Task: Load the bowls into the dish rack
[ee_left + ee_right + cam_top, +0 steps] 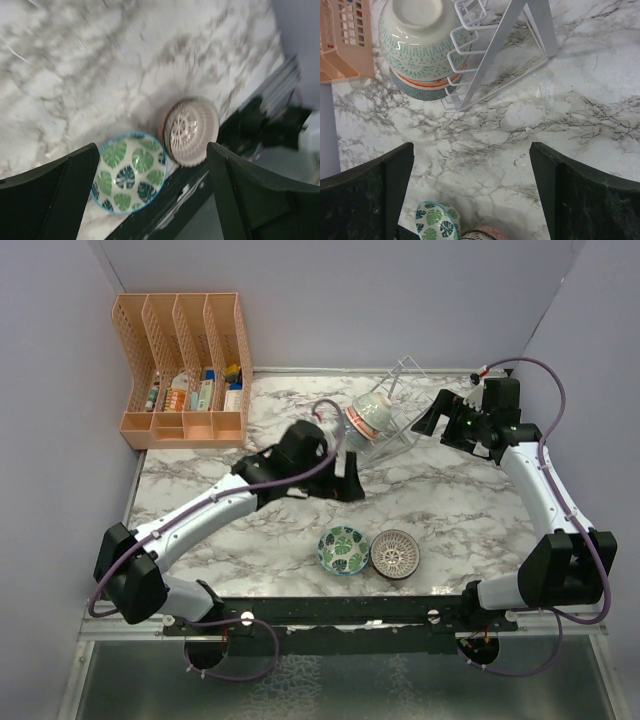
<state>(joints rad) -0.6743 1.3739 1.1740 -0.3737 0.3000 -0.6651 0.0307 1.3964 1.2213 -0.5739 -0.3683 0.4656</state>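
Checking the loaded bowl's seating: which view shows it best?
Right wrist: the red-banded bowl is large and sharp, tipped on its side against the dish rack wires. Top external shows it small; left wrist does not show it.

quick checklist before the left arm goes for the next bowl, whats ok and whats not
1. Left tool open and empty: ok.
2. Right tool open and holding nothing: ok.
3. Racked bowl seated in the dish rack: ok, it lies on its side against the wire slots.
4. Green leaf bowl upright on the table with nothing over it: ok.
5. Room for a finger between it and the lattice bowl: not ok, they sit rim to rim and seem to touch.
6. Left wrist view sharp enough to aim by: not ok, it is blurred.
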